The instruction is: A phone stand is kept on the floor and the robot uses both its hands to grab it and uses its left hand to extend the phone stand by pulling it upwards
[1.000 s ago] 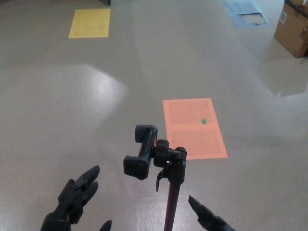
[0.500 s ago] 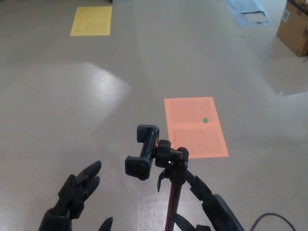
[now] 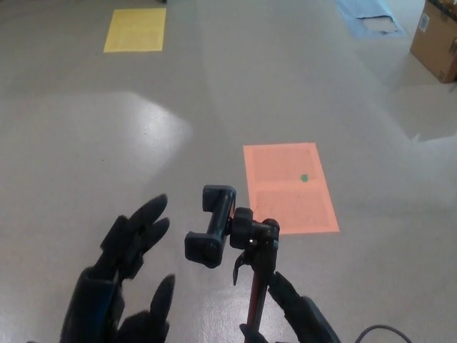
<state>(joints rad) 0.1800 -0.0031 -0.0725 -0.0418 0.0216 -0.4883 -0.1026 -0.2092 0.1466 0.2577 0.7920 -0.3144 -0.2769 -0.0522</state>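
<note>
— Since half a second ago, we see our left robot hand (image 3: 125, 286) risen higher and closer in, its fingers spread wide and holding nothing, just left of the phone stand (image 3: 243, 246).

— And our right robot hand (image 3: 296, 318)?

— It has dropped lower along the stand's pole (image 3: 255, 304). Its fingers lie right beside the pole, one on each side low down, but we cannot tell whether they have closed on it.

— Where does the stand sit now?

— Upright on the grey floor (image 3: 214, 93), unmoved, its black clamp (image 3: 211, 225) tilted left of the head joint, in front of the orange sheet (image 3: 289, 187).

— What does that mean for the job?

— We judge we are in the reaching step. Neither robot hand clearly grips yet, so no pulling upward can start. The right one looks set to steady the lower pole; the left one needs to close near the head before it lifts.

— Any risk?

— The stand could tip if the left arrives before the right is firm.
</note>
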